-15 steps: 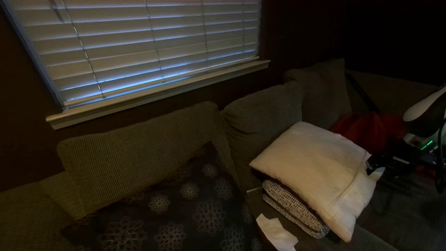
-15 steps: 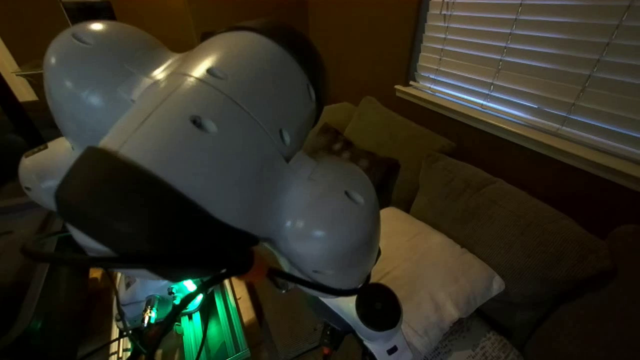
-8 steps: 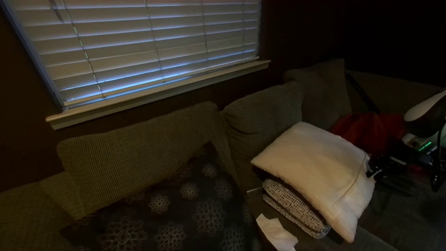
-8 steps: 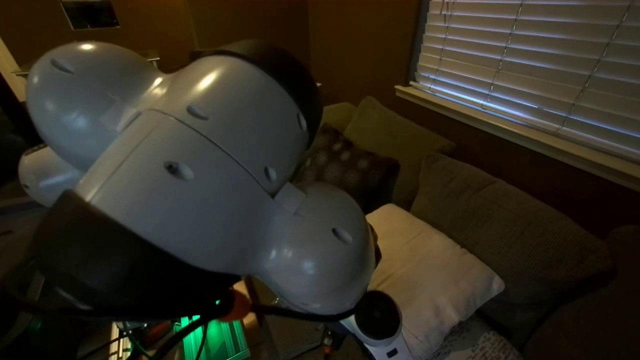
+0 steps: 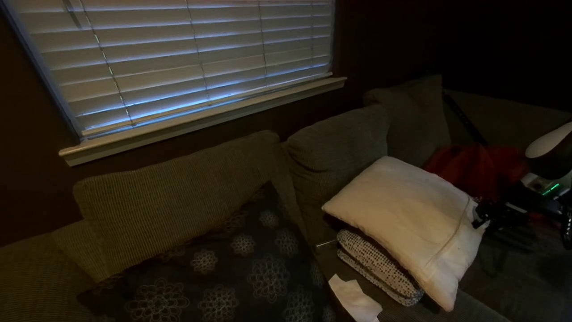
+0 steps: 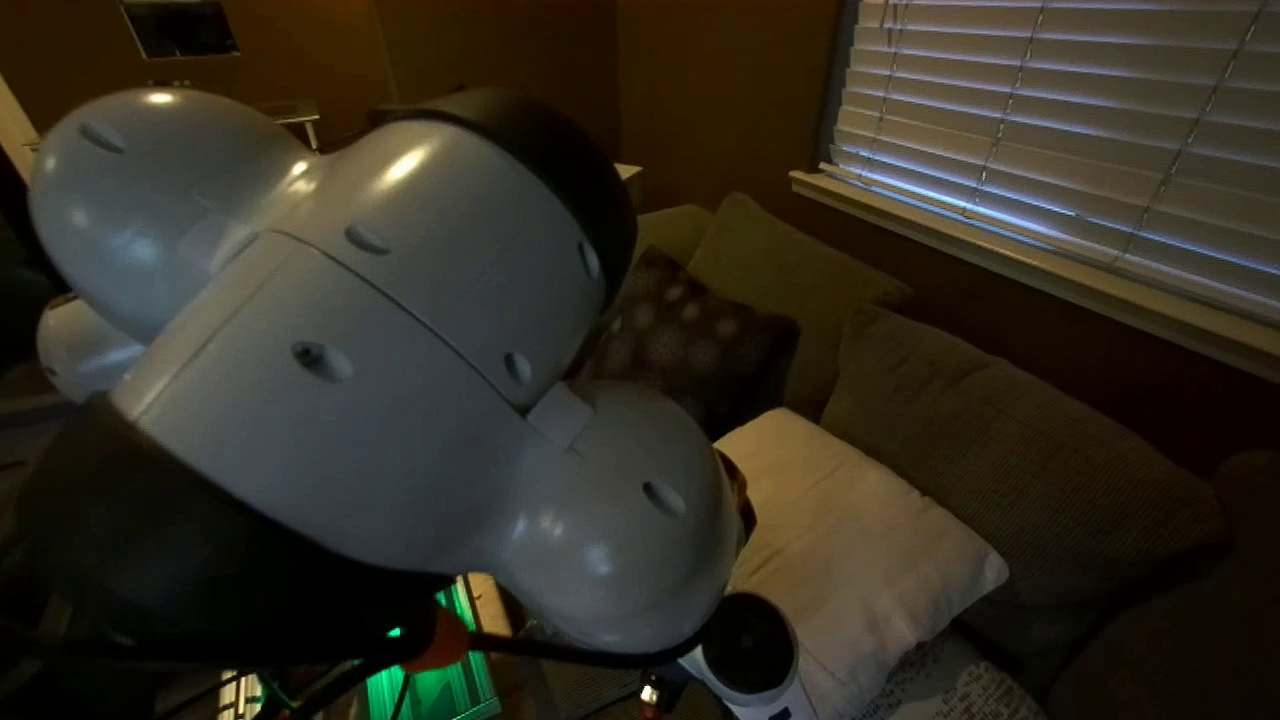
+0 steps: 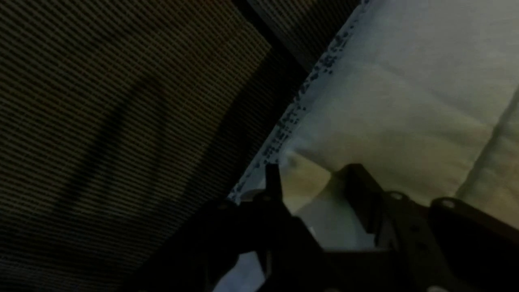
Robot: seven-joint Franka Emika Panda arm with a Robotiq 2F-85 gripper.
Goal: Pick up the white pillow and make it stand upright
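Note:
The white pillow (image 5: 402, 205) lies tilted on top of a folded pale dotted cushion or blanket (image 5: 380, 268). It also shows in an exterior view (image 6: 860, 540), partly behind the arm. In the wrist view the pillow (image 7: 413, 101) fills the right side, with a seam line and a dark-dotted strip along its edge. My gripper (image 5: 481, 218) is at the pillow's right edge, near a corner. In the wrist view the gripper's fingers (image 7: 314, 174) stand apart, with pale pillow fabric between and behind them. Whether both fingers touch it, I cannot tell.
A dark flower-patterned pillow (image 5: 223, 268) lies at the front left of the sofa. Grey-brown back cushions (image 5: 339, 143) stand under the window. A white crumpled paper (image 5: 357, 302) lies by the folded cushion. Red cloth (image 5: 478, 170) lies behind the gripper. The arm (image 6: 400, 400) blocks much of an exterior view.
The arm's links have lowered and shifted left in an exterior view. The gripper has shifted slightly at the pillow's edge. The pillow has moved a little, its left corner slightly up and right.

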